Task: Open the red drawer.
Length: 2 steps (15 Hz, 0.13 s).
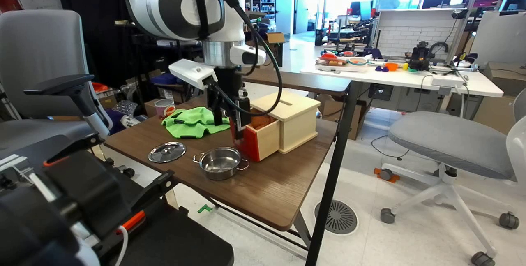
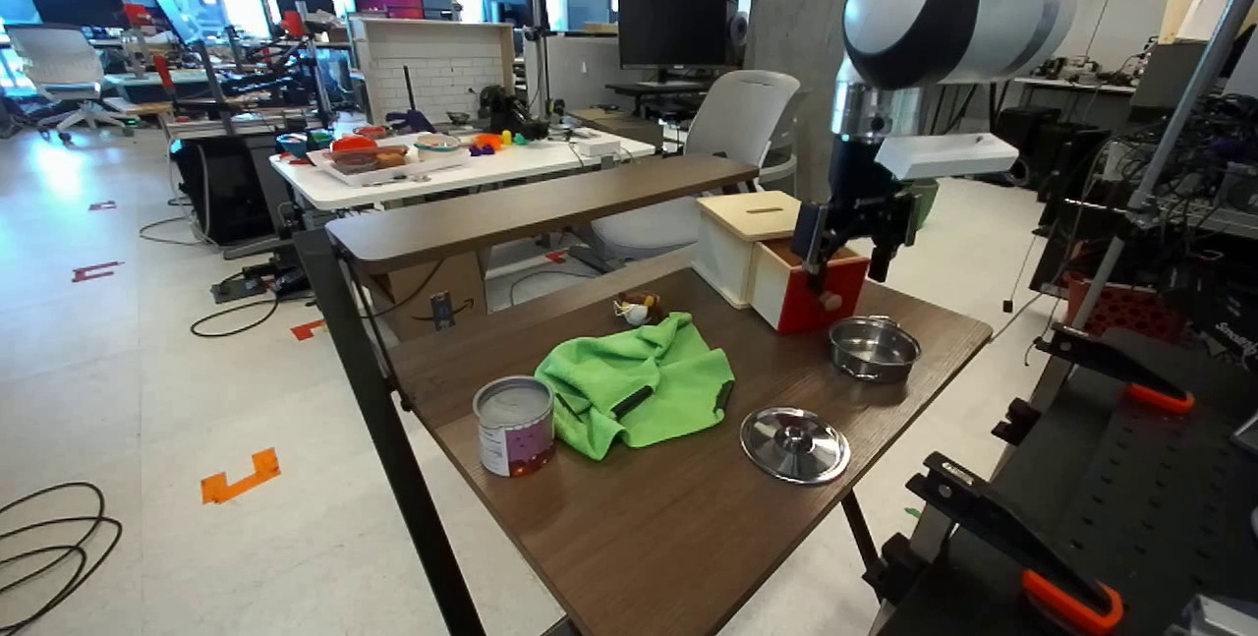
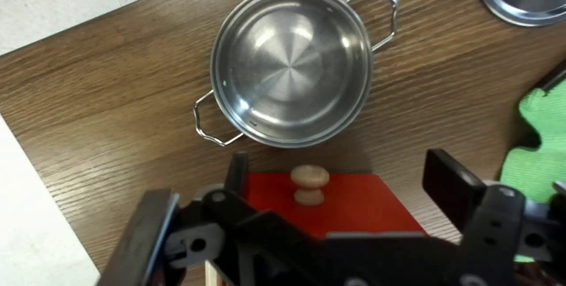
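Tabletop (image 1: 283, 177): red drawer (image 3: 349, 208) level, knob (image 3: 310, 177) toward pot (image 3: 290, 69)

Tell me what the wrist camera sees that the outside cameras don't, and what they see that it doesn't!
Only the wrist view: the floor of the pot from straight above, with shiny rays.

Only the exterior views: the robot's arm, a gray chair, the slot on top of the wooden box, and the red drawer sticking out of that box.

Both: the pot, the open gripper, the drawer's red front, the lid and the green cloth. The knob shows in an exterior view and the wrist view.
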Motion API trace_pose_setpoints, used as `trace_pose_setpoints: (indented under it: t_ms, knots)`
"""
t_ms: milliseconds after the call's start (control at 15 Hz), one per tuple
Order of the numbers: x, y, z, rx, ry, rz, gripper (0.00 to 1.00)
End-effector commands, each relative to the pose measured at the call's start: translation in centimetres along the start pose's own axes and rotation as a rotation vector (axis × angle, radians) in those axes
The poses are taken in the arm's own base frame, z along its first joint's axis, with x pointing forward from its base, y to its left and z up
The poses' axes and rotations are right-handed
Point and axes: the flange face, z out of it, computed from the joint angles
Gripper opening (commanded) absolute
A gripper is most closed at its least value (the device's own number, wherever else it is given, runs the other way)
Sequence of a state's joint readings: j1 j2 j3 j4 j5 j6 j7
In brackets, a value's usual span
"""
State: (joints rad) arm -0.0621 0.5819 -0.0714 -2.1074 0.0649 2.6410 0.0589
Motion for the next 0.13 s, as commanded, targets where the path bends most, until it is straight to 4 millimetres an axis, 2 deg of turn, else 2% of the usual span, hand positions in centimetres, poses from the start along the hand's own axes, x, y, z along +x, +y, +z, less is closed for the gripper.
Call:
trace_pose_setpoints:
  t_ms: [0,67]
  knots:
    - [-0.7,-0.1,-1.1,0.008,-0.008,-0.012,1.0]
    - [-1.4,-0.2,-2.2,0.015,-0.012,-0.023,1.0]
